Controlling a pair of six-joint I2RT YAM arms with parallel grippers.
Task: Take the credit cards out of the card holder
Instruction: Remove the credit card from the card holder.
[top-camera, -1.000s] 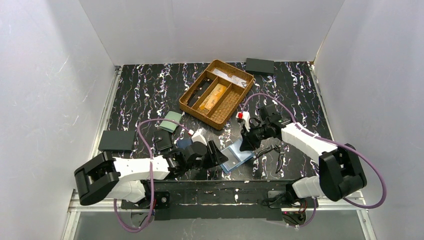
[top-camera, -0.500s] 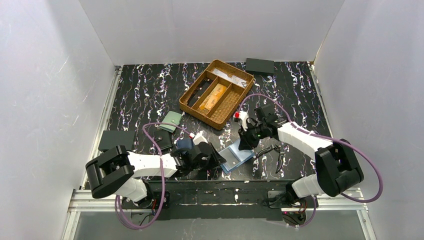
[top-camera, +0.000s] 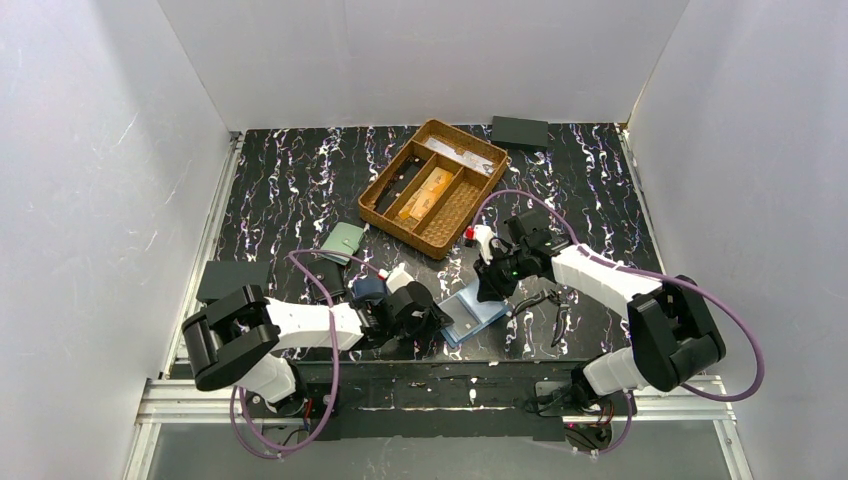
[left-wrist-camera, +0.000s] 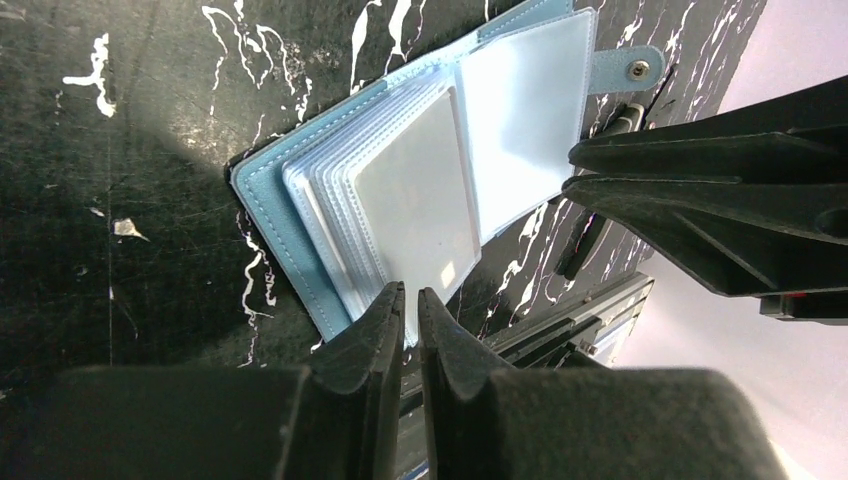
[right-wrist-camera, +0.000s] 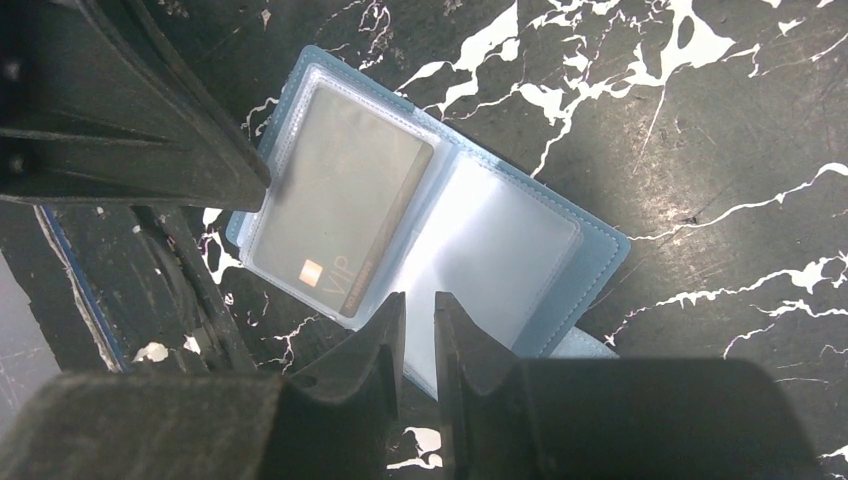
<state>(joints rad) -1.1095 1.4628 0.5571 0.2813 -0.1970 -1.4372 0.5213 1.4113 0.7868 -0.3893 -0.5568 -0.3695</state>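
The light blue card holder (top-camera: 472, 310) lies open on the marbled table between both arms, its clear sleeves fanned out (left-wrist-camera: 300, 230) (right-wrist-camera: 520, 240). In the top sleeve sits a grey credit card (right-wrist-camera: 335, 220) (left-wrist-camera: 415, 200) with an orange chip and "VIP" printed on it. My left gripper (top-camera: 440, 318) (left-wrist-camera: 410, 295) is almost shut at the corner of the sleeves. My right gripper (top-camera: 488, 290) (right-wrist-camera: 420, 305) has its jaws almost together. Its tips sit over the near corner of the holder's other half, and I see nothing pinched between them.
A wicker tray (top-camera: 395, 165) with compartments stands behind the holder. A pale green wallet (top-camera: 347, 240) and a dark wallet (top-camera: 325, 280) lie to the left. Black boxes sit at the left edge (top-camera: 233, 280) and back right (top-camera: 520, 131). A pair of black-handled pliers (top-camera: 550, 305) lies right of the holder.
My left gripper has moved down at the holder and almost closed at the corner of the sleeves. The right gripper has shifted slightly left and stays over the holder.
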